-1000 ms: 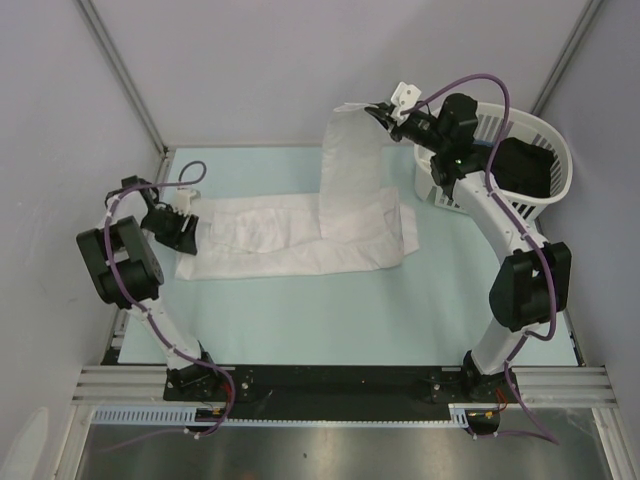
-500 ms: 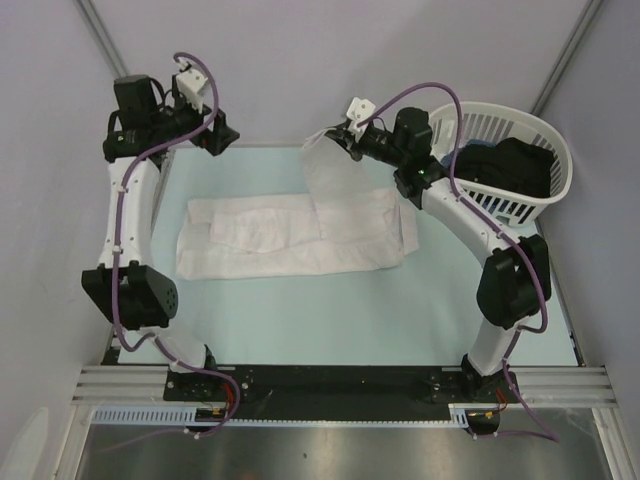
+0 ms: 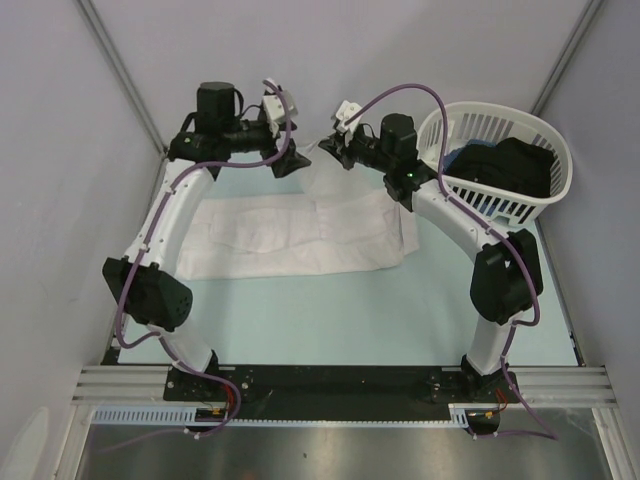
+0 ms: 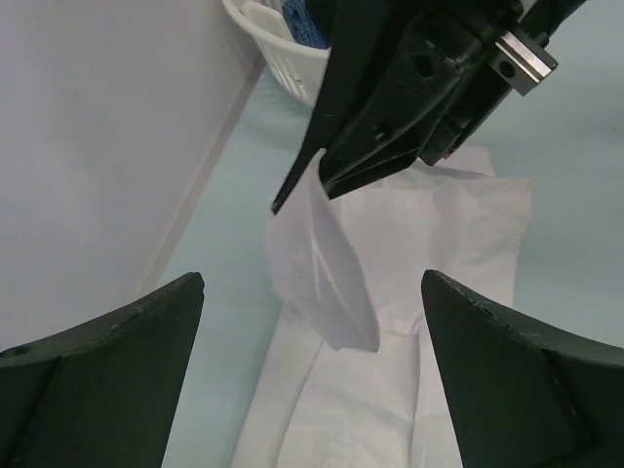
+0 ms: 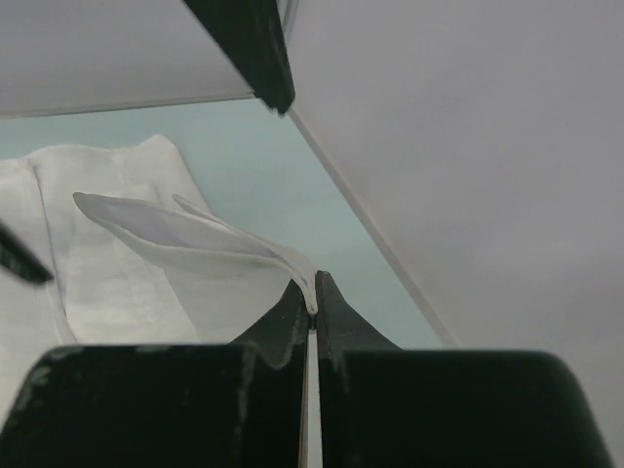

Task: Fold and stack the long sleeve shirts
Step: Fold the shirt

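A white long sleeve shirt [image 3: 280, 235] lies spread flat across the pale green table. Above the table's back, my right gripper [image 3: 323, 152] is shut on the end of one sleeve [image 3: 326, 180], which hangs down to the shirt's body. In the right wrist view the fingertips [image 5: 312, 297] pinch the thin cloth [image 5: 185, 229]. My left gripper [image 3: 298, 161] faces it from the left, open wide. In the left wrist view the hanging sleeve [image 4: 327, 283] shows between my left fingers [image 4: 107, 380], below the right gripper [image 4: 390, 107], and nothing touches them.
A white slatted basket [image 3: 540, 195] with dark clothes [image 3: 510, 165] stands at the back right, next to the right arm. Grey walls close in the back and both sides. The two grippers are very near each other above the table's back edge.
My left arm swung from the back left to the middle, close to the right gripper, jaws now wide. The right gripper moved left and lower with the sleeve.
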`<state>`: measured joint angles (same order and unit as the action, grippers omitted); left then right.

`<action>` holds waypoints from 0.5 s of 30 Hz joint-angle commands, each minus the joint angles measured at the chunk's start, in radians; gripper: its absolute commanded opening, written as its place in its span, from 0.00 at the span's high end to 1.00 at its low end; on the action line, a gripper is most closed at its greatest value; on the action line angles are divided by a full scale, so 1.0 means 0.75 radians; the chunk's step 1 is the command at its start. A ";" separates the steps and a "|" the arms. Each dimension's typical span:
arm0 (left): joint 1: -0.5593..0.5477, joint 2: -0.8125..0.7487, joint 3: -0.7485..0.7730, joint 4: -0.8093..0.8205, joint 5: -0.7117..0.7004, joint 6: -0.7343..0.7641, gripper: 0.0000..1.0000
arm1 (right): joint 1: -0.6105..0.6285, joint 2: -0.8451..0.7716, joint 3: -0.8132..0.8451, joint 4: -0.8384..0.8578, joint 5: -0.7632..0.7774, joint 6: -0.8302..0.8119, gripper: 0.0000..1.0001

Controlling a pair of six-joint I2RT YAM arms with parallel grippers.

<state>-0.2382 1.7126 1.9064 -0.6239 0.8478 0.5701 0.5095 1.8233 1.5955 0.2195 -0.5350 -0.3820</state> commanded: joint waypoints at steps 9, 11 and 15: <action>-0.136 0.036 -0.002 0.065 -0.337 0.160 0.41 | 0.047 -0.073 -0.031 0.026 0.018 -0.014 1.00; -0.136 0.050 0.007 0.034 -0.333 0.217 0.77 | 0.045 -0.093 -0.049 0.004 0.030 -0.028 1.00; -0.134 0.071 0.009 -0.025 -0.327 0.285 1.00 | 0.002 -0.134 -0.072 -0.080 0.028 -0.004 0.93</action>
<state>-0.3401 1.7504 1.8732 -0.6132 0.6289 0.7086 0.5358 1.8114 1.5520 0.1833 -0.5186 -0.3870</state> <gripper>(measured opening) 0.066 0.019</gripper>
